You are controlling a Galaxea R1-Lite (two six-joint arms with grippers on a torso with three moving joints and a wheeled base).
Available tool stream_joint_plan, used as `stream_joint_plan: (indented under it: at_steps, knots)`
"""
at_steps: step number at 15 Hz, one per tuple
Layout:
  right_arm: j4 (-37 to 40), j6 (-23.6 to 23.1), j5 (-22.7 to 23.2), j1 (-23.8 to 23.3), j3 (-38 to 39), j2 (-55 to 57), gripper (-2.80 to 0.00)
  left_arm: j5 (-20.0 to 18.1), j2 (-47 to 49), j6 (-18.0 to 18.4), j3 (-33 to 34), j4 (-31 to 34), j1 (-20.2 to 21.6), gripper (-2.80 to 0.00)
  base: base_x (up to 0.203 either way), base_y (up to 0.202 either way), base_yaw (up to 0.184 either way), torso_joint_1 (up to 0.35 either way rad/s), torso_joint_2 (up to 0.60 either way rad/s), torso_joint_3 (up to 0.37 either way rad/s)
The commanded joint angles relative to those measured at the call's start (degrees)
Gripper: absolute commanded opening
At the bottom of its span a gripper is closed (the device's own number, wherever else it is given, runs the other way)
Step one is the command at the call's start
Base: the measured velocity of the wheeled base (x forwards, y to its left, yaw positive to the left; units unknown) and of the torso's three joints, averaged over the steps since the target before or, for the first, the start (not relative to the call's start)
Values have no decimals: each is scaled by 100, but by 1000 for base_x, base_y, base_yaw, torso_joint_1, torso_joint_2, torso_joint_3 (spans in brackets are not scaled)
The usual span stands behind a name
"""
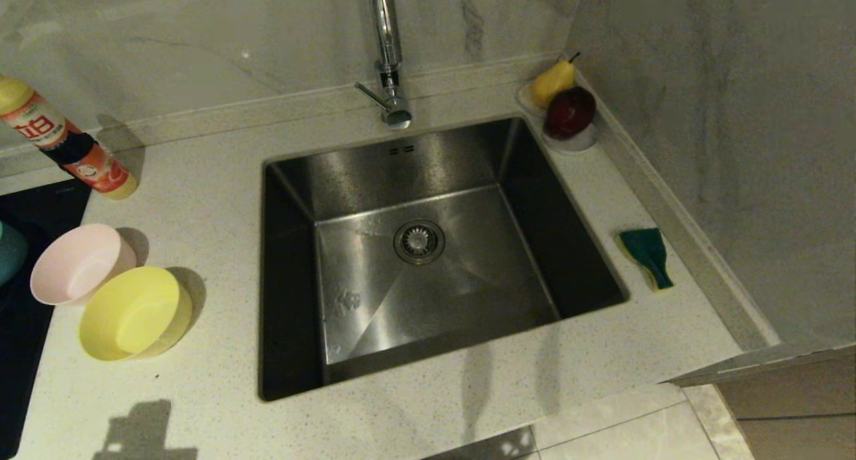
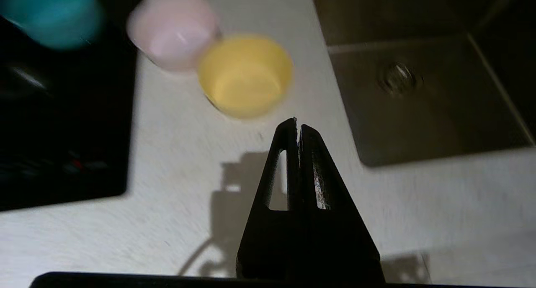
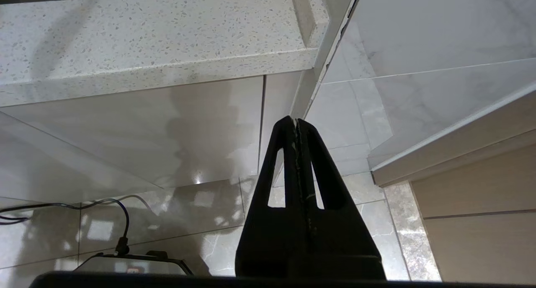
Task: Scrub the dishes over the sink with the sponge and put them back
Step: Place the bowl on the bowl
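The steel sink (image 1: 294, 199) is sunk into the middle of the speckled counter, with a chrome tap (image 1: 388, 52) behind it. Left of the sink sit a pink bowl (image 1: 80, 263) and a yellow bowl (image 1: 134, 313), touching; a blue bowl (image 1: 8, 253) peeks in at the left edge. The sponge (image 1: 645, 256) lies green face up on the counter right of the sink. My left gripper (image 2: 298, 122) hangs shut and empty above the counter, short of the yellow bowl (image 2: 245, 74), with the pink bowl (image 2: 173, 30) and the blue bowl (image 2: 52, 16) beyond. My right gripper (image 3: 295, 120) is shut and parked below the counter edge. Neither gripper shows in the head view.
A detergent bottle (image 1: 67, 142) stands upright at the back left. A small white dish (image 1: 575, 142) with a pear and a dark red apple stands in the back right corner. A black cooktop (image 1: 27, 326) borders the counter on the left. Marble walls close off the back and right.
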Motion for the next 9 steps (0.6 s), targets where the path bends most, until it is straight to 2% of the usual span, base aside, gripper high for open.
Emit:
stream_joint_plan:
  at_steps: [1,4,6,9]
  knots:
    - [1,-3,4,5,0,7,-280,332,895,-4,-921,100,9,-280,0,0,0,0,0,0]
    - [1,-3,4,5,0,7,-280,728,2030,-10,-1791,192,10,-280,0,0,0,0,0,0]
    - [1,-3,4,7,0,7,-280,831,2808,-44,-2417,380,12,-280,0,0,0,0,0,0]
    - [1,-3,4,5,0,7,-280,890,4166,-340,-3836,1037,16,-280,0,0,0,0,0,0]
